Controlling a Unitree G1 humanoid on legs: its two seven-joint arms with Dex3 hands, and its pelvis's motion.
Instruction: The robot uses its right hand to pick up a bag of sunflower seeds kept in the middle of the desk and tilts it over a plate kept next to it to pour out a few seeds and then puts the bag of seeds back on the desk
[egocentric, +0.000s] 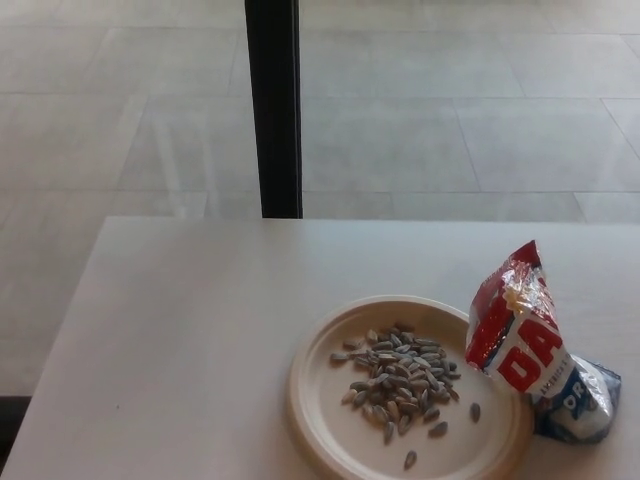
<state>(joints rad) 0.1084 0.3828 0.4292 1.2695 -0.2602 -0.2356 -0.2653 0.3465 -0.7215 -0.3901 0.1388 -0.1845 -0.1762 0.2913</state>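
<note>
Red and white with a crinkled silver top, the foil bag of sunflower seeds (527, 350) stands on the pale, smooth counter (190, 340) at the right side of the picture. It leans a little, its open upper end pointing up and toward the left, and its blue and silver bottom corner spreads on the counter at the lower right. The bag touches the right rim of the round beige paper plate (318, 400), or overlaps it slightly. No hand holds it; it rests free on the counter.

On the plate lies a heap of grey striped sunflower seeds (398, 379), mostly near the middle, with a few single seeds apart toward the lower right edge of the plate.

Neither the left hand nor the right hand of the robot appears in the head view, so their state cannot be told.

Behind the counter stands a black vertical post (273, 108), and around it is a floor of large grey tiles (450, 120).
</note>
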